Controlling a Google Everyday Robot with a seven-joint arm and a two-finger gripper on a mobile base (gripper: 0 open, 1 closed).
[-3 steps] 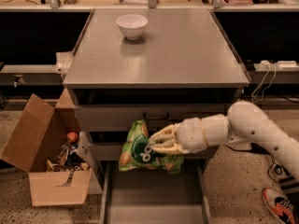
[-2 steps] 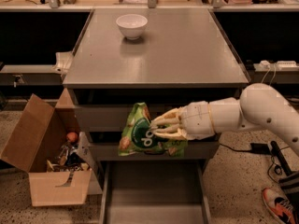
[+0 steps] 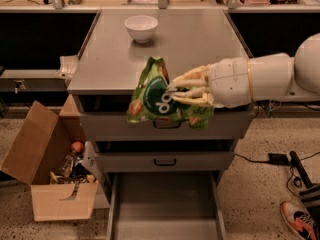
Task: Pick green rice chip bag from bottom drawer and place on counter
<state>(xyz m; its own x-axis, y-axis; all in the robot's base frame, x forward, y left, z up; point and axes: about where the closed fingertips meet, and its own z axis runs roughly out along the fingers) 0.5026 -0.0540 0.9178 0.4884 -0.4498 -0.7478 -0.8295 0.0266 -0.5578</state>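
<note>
My gripper [image 3: 176,90] reaches in from the right on a white arm and is shut on the green rice chip bag [image 3: 152,98]. The bag hangs in the air at the height of the counter's front edge, in front of the top drawer. The counter [image 3: 115,59] is the flat grey cabinet top behind it. The bottom drawer [image 3: 165,204] is pulled open below, and its tray floor shows nothing on it.
A white bowl [image 3: 141,28] stands at the back of the counter. An open cardboard box [image 3: 47,169] with odds and ends sits on the floor at the left. Cables [image 3: 272,159] and a shoe [image 3: 300,221] lie on the floor at the right.
My gripper has lifted the green bag from in front of the middle drawer up to the level of the counter's front edge.
</note>
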